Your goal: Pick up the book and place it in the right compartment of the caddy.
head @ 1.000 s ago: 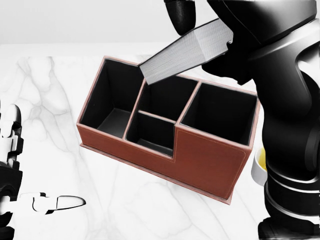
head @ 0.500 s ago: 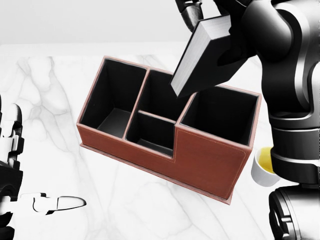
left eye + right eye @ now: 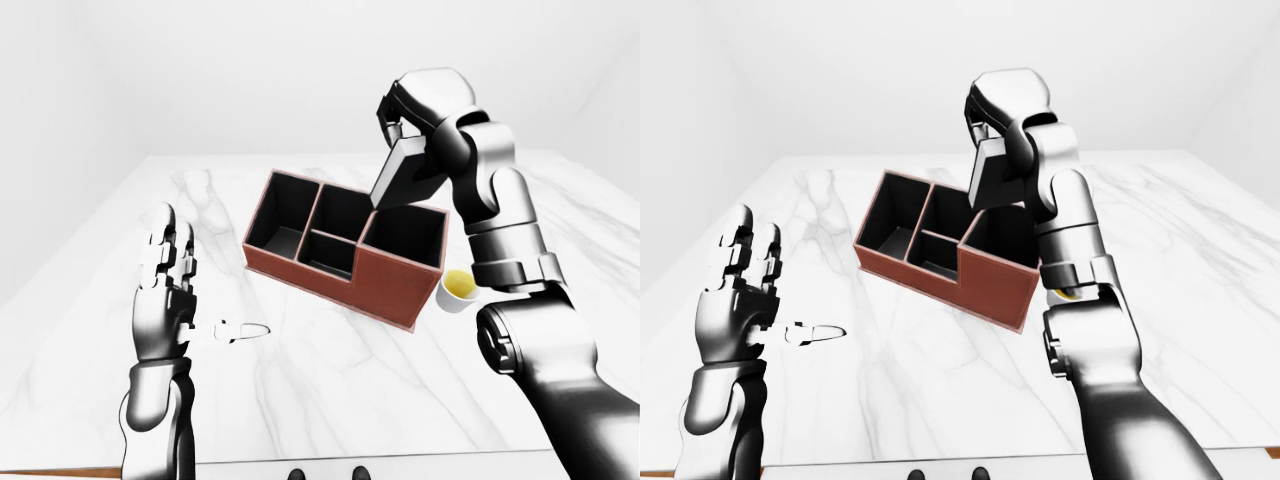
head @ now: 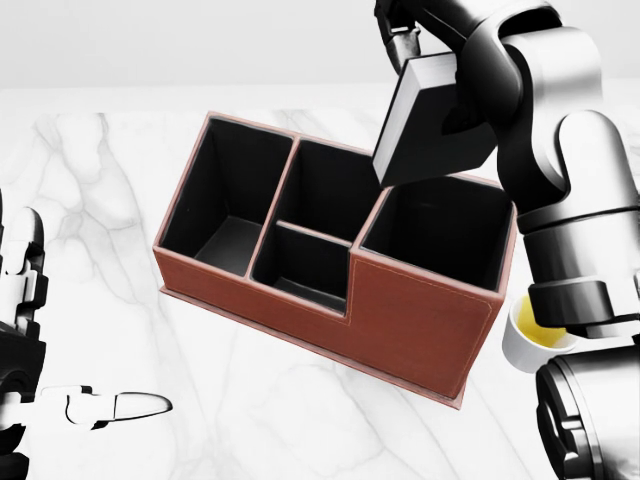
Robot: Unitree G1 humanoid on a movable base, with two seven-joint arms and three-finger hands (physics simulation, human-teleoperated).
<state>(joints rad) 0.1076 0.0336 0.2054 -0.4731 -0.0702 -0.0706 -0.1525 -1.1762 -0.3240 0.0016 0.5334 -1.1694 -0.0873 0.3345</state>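
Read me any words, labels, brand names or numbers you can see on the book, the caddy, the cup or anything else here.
None: no readable text shows in any view.
The book, held in the right hand, shows a plain dark cover and pale page edges.
The caddy has bare brown walls and black insides.
The cup is plain white.
The marble table shows only veining.
The left hand bears no markings.

Cup (image 4: 527, 338) partly behind right arm; book (image 4: 432, 125) far end hidden by fingers (image 4: 398, 38).
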